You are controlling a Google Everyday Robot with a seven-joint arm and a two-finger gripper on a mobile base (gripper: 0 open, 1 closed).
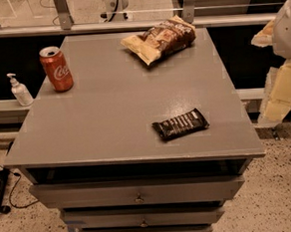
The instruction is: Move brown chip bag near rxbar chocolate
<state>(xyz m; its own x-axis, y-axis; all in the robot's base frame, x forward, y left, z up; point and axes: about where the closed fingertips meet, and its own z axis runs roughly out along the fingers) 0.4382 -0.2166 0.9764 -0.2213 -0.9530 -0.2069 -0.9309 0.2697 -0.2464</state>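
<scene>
The brown chip bag (161, 38) lies at the far edge of the grey cabinet top (100, 116), dark brown with cream-yellow ends, slanted. The rxbar chocolate (180, 124), a small black bar with white lettering, lies flat near the front right of the top. My gripper (282, 91) shows as pale cream parts at the right edge of the view, off the cabinet's right side and well apart from both the bag and the bar. It holds nothing that I can see.
A red Coca-Cola can (56, 68) stands upright at the back left of the top. A white pump bottle (20, 90) stands on a ledge left of the cabinet. Drawers (138, 193) are below the front edge. A railing runs behind.
</scene>
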